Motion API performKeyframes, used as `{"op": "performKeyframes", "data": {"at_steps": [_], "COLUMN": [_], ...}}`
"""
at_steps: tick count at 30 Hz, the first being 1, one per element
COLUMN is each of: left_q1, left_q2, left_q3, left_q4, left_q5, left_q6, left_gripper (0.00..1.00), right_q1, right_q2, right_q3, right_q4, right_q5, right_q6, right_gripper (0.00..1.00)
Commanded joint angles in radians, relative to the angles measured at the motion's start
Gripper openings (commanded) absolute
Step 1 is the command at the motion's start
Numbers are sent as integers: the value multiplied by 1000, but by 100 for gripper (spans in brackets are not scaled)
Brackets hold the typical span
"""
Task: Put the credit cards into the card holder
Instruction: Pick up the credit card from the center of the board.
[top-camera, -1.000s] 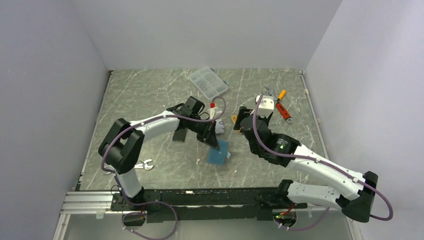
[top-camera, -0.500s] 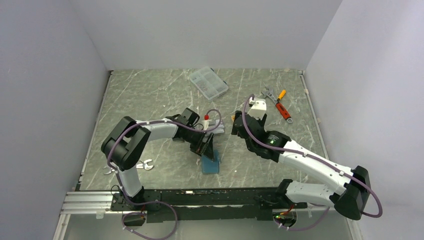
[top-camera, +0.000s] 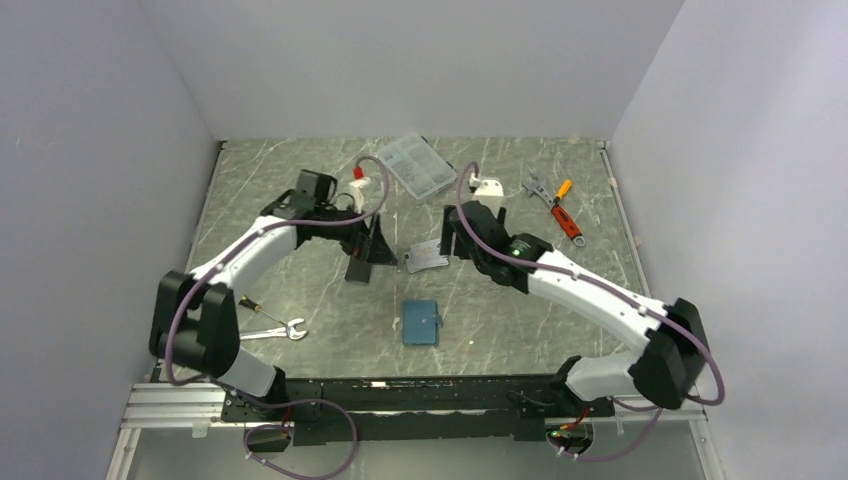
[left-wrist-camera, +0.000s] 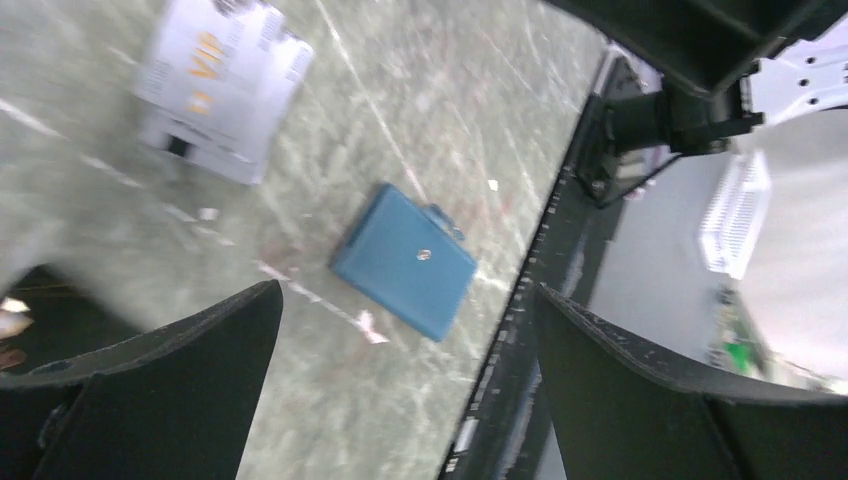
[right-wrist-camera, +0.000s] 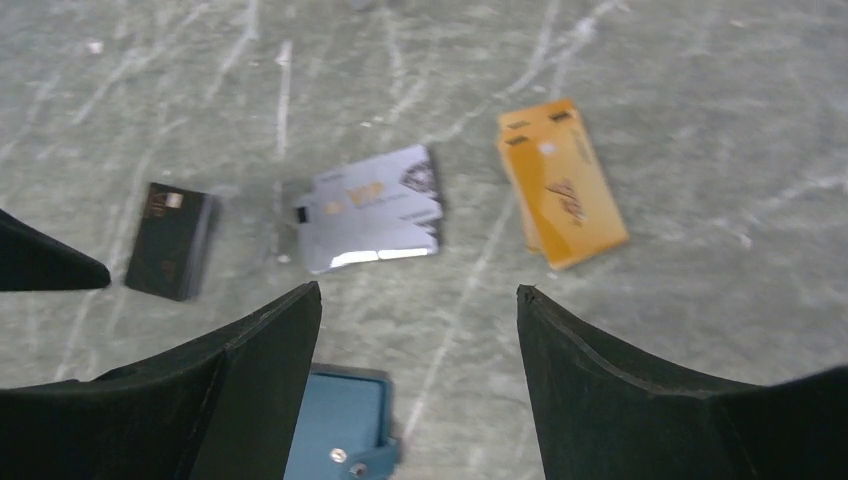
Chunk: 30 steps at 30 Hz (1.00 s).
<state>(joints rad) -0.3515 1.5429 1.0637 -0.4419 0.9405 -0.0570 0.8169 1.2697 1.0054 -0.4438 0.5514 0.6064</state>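
The teal card holder (top-camera: 421, 323) lies flat and folded shut on the table, snap tab showing, with nothing touching it; it also shows in the left wrist view (left-wrist-camera: 405, 260) and the right wrist view (right-wrist-camera: 340, 425). Silver-grey credit cards (top-camera: 428, 257) lie fanned behind it (right-wrist-camera: 370, 208) (left-wrist-camera: 222, 85). Orange-gold credit cards (right-wrist-camera: 562, 183) lie to their right, hidden under the right arm in the top view. My left gripper (top-camera: 379, 243) (left-wrist-camera: 408, 288) hangs open and empty left of the silver cards. My right gripper (top-camera: 453, 232) (right-wrist-camera: 418, 288) is open and empty above them.
A flat black case (top-camera: 357, 270) (right-wrist-camera: 170, 240) lies left of the silver cards. A clear compartment box (top-camera: 417, 165) sits at the back. An adjustable wrench and a screwdriver (top-camera: 563, 205) lie back right. A wrench (top-camera: 285, 330) lies front left.
My left gripper opened, let go of the card holder and drew back to the left. The holder now lies flat. My right arm swung left over the cards.
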Motion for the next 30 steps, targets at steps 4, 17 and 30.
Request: {"op": "performKeyframes", "data": {"at_steps": [4, 17, 30], "left_q1": [212, 253, 192], "left_q2": [-132, 49, 168], "left_q3": [-48, -153, -84], "left_q4": [35, 146, 92], "left_q5": [-198, -333, -435], "left_q6": [50, -31, 32], "left_gripper": [96, 84, 73], "right_q1": [-15, -38, -66], "right_q2": [202, 462, 640], "right_q3": [199, 262, 293], "right_q4": [102, 289, 439], "right_q5": [-229, -603, -777], "right_q6": [-34, 36, 134], "right_gripper": [74, 69, 63]}}
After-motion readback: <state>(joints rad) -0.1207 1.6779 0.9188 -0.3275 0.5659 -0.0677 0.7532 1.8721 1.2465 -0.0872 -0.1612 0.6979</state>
